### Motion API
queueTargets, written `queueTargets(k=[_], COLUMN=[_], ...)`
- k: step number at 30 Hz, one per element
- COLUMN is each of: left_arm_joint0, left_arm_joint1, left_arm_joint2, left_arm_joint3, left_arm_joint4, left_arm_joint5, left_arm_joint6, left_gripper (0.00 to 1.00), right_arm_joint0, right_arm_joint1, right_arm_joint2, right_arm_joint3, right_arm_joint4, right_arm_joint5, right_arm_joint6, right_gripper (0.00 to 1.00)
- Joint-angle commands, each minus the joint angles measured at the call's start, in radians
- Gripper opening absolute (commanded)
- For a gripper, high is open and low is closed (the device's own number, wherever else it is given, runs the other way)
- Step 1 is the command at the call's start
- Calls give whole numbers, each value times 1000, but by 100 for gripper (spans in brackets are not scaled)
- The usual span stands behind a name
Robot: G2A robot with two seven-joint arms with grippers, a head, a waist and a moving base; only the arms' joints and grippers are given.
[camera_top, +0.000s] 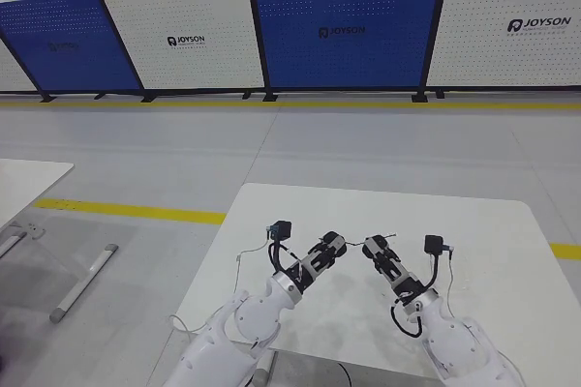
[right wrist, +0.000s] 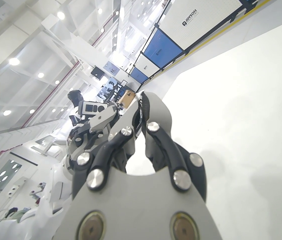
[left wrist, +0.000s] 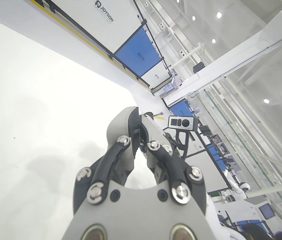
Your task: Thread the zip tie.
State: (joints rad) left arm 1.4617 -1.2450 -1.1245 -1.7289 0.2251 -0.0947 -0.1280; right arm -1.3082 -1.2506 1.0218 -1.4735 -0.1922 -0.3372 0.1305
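White is the colour of nearly everything. At the far left of the top view, a small side table (camera_top: pixel 19 184) pokes in from the edge. A yellow line (camera_top: pixel 126 210) runs along the grey floor next to it. Blue and white wall panels (camera_top: pixel 344 44) stand in a row at the back.

Next comes the big white table (camera_top: pixel 484 232), and both arms are over it. The left gripper (camera_top: pixel 333 241) is up above the middle of the table and points toward the other one. In the left wrist view its two fingers (left wrist: pixel 121 126) are pressed together at the tips. A thin little strip with a dark end sticks out from those tips. That looks like the zip tie (left wrist: pixel 153 113), pinched in the closed jaws and held up off the table.

Just to the right of it is the right gripper (camera_top: pixel 371 246), with its tip very near the left one. In the right wrist view its fingers (right wrist: pixel 158 111) are pressed together too. I cannot tell if any bit of the strip is between them.
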Motion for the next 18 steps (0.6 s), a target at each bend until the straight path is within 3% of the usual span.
queueTargets(k=[1, 2, 8, 11, 12, 18], left_arm_joint0=[-1, -1, -4, -4, -5, -4], left_arm_joint1=[0, 0, 1, 2, 2, 2], left_arm_joint2=[0, 0, -3, -4, -3, -1], left_arm_joint3=[1, 2, 9, 10, 10, 6], left_arm_joint4=[0, 0, 0, 1, 1, 7], left_arm_joint5=[0, -1, -4, -5, -5, -7], left_arm_joint6=[0, 0, -4, -2, -1, 0], left_gripper=[0, 0, 0, 0, 0, 0], right_arm_joint0=[0, 0, 2, 3, 3, 7], right_arm_joint1=[-1, -2, -8, -10, -11, -16], right_arm_joint2=[0, 0, -4, -6, -7, -8], right_arm_joint3=[0, 0, 2, 3, 3, 7], right_arm_joint4=[-2, -4, -19, -27, -30, -43], right_arm_joint5=[0, 0, -1, 1, 1, 6], right_arm_joint6=[1, 1, 1, -2, -3, -4], right_gripper=[14, 11, 16, 10, 0, 0])
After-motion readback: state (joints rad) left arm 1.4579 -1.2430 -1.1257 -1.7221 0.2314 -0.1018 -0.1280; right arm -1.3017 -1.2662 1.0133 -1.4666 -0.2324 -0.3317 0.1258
